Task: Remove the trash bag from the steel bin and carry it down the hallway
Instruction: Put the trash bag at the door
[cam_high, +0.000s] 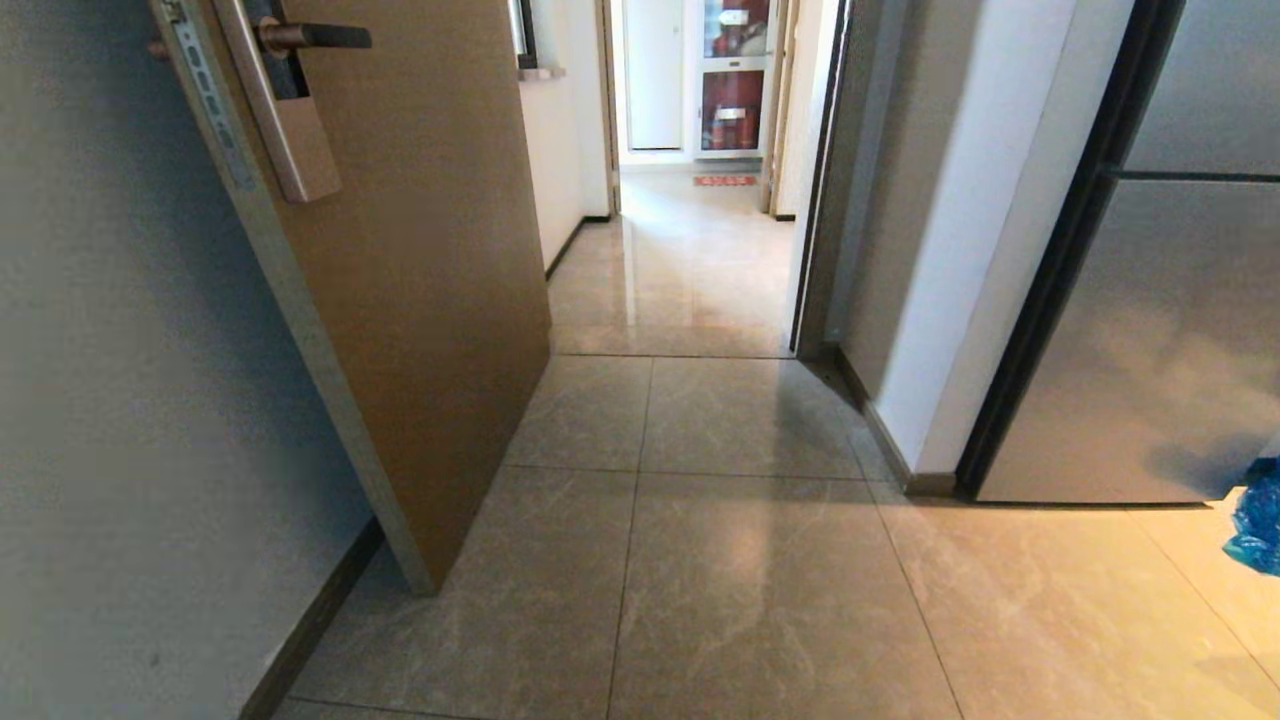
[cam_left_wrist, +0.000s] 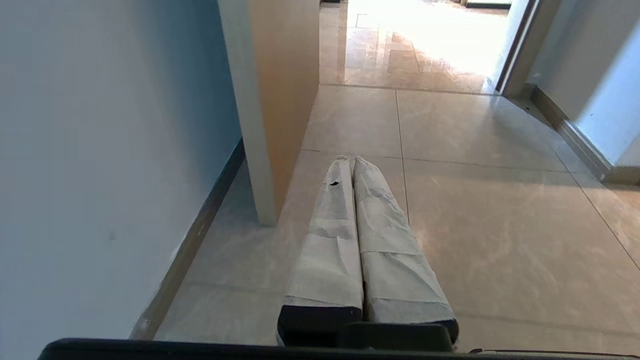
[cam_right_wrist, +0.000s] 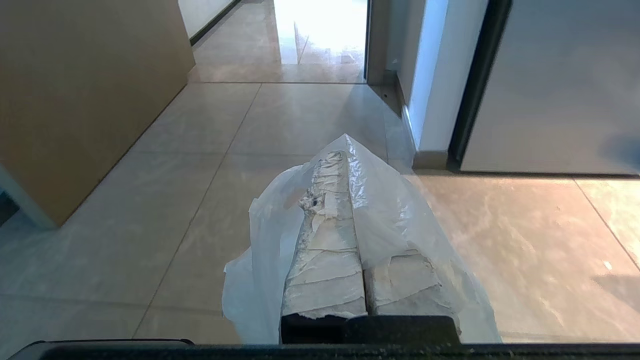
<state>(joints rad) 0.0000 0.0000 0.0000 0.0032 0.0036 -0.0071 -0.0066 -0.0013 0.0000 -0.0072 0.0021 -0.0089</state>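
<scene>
My right gripper (cam_right_wrist: 345, 160) has its jaws clamped on the bag (cam_right_wrist: 400, 215) (thin white plastic); left gripper (cam_left_wrist: 350, 160) closed, empty; hallway (cam_high: 680, 270) ahead.

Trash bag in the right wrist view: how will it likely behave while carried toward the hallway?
The trash bag looks thin and crinkled, draped over the shut right gripper, so it is probably floppy and will sway. The film is translucent and glossy, likely light and somewhat slippery. Its loose folds hang off both sides of the fingers, so it may snag or tear if pulled hard.
</scene>
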